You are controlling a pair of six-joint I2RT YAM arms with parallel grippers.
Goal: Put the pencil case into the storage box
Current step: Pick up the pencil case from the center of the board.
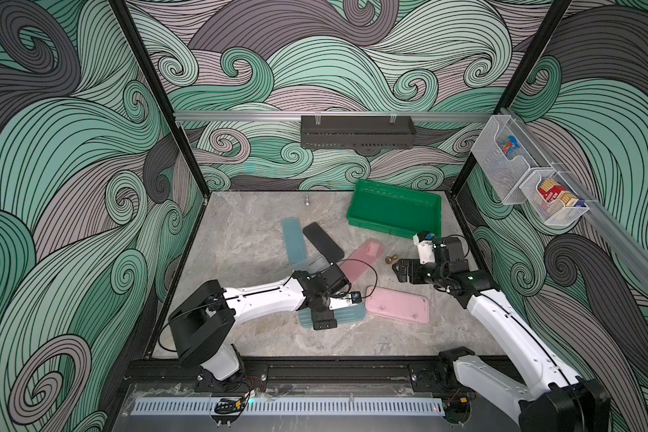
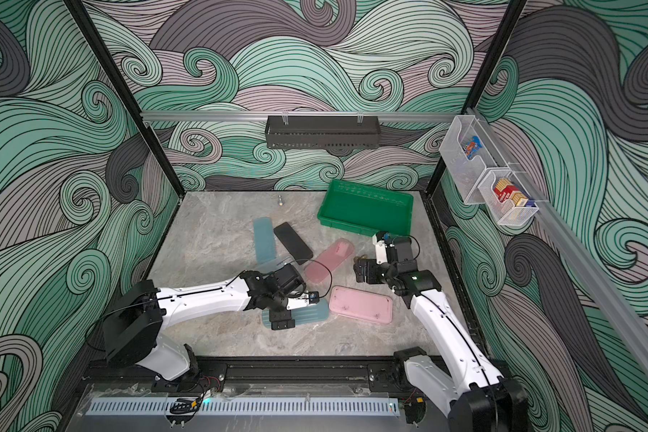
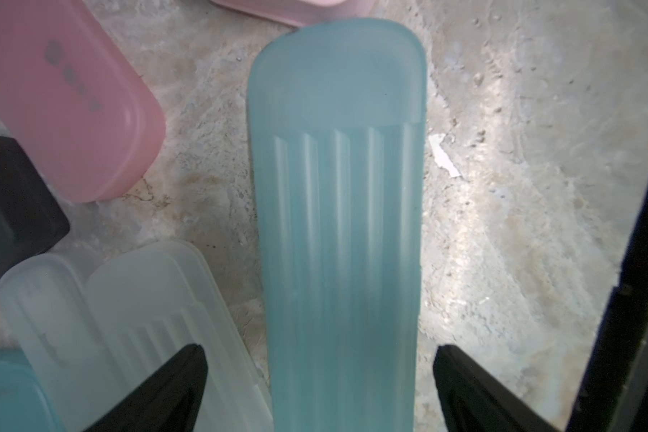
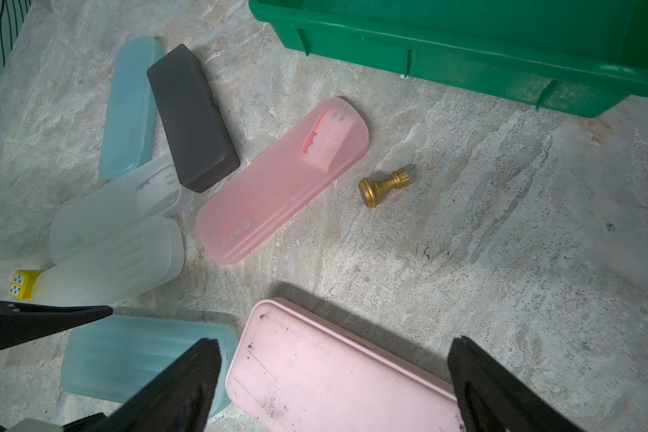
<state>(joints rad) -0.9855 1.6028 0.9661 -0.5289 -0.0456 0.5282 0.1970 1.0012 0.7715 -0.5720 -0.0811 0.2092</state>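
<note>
- The green storage box (image 1: 386, 226) sits on the table (image 1: 240, 232) at the far right, close to the back wall.
- All the pencil cases lie on the table, outside the box.
- The blue ribbed pencil case (image 3: 337, 224) lies flat near the front middle of the table.
- The pink flat pencil case (image 1: 397, 305) lies just beside it, on the right.
- The left gripper (image 3: 318, 389) hangs over the blue ribbed pencil case.
- Its two fingers are spread wide, one on each side of the case. There is a gap on both sides, so it grabs nothing.
- The right gripper (image 4: 333, 359) is spread wide too and pinches nothing.
- In the right wrist view, one end of the pink flat pencil case shows between its fingers.
- Farther back, five more cases lie in a bunch: a long pink pencil case (image 4: 281, 183), a black pencil case (image 4: 191, 116), a plain blue pencil case (image 4: 128, 108) and two clear white pencil cases (image 4: 116, 232).
- The black one lies between the plain blue one and the long pink one.
- A little brass knob (image 4: 384, 187) lies on its side between the long pink pencil case and the storage box.
</note>
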